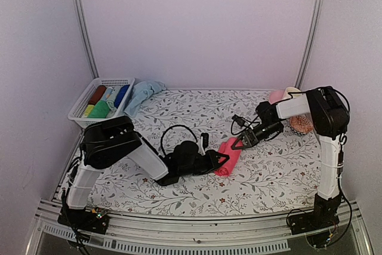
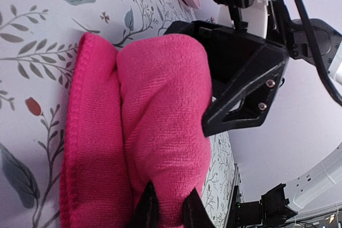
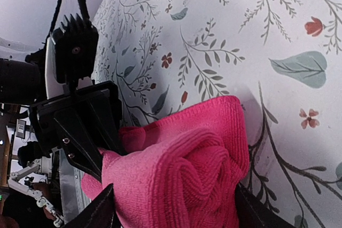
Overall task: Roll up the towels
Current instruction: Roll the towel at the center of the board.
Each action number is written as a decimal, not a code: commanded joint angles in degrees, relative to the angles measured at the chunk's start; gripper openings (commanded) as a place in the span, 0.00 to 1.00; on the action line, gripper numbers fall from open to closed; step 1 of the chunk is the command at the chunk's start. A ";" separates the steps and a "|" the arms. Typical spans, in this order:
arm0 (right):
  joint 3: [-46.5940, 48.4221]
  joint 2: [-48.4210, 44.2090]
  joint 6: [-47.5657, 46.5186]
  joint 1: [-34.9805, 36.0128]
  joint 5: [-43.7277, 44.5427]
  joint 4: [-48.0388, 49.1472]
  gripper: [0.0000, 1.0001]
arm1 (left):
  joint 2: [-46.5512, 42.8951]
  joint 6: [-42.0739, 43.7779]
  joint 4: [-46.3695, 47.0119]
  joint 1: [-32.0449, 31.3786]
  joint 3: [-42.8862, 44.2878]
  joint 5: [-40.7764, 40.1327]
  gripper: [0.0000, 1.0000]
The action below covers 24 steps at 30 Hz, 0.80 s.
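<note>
Pinching the pink towel (image 1: 229, 154) at center frame, the left gripper (image 2: 168, 207) holds 1 end. The right gripper (image 3: 176, 213) straddles the other, fingers spread.

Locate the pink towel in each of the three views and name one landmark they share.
Top external: pink towel lies right of centre, toward the near edge.
Left wrist: pink towel fills the middle, down to the bottom edge.
Right wrist: pink towel sits at lower centre, its rolled end facing the camera.
Shared landmark: floral table cover, beneath it in all three.
</note>
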 commanded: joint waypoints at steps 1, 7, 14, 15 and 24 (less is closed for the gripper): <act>1.25 3.96 -1.20 1.87 -0.31 -3.49 0.62 | 3.54 0.16 -12.22 -0.85 -3.33 -1.74 0.11; 3.52 5.42 -3.67 1.86 -3.19 -7.37 0.27 | 3.51 0.47 -11.98 -0.84 -4.06 -1.51 0.13; 3.99 4.97 -3.64 1.87 -0.46 -7.37 0.05 | -0.98 6.62 -14.90 -0.57 -4.73 -3.00 0.34; 3.99 4.96 -3.52 1.86 -0.31 -7.30 0.04 | -2.29 8.24 -16.36 -0.54 -4.59 -4.04 0.39; 3.55 3.73 -4.06 1.88 0.18 -6.76 0.03 | -14.09 19.19 -26.73 -0.66 -5.75 -11.14 0.67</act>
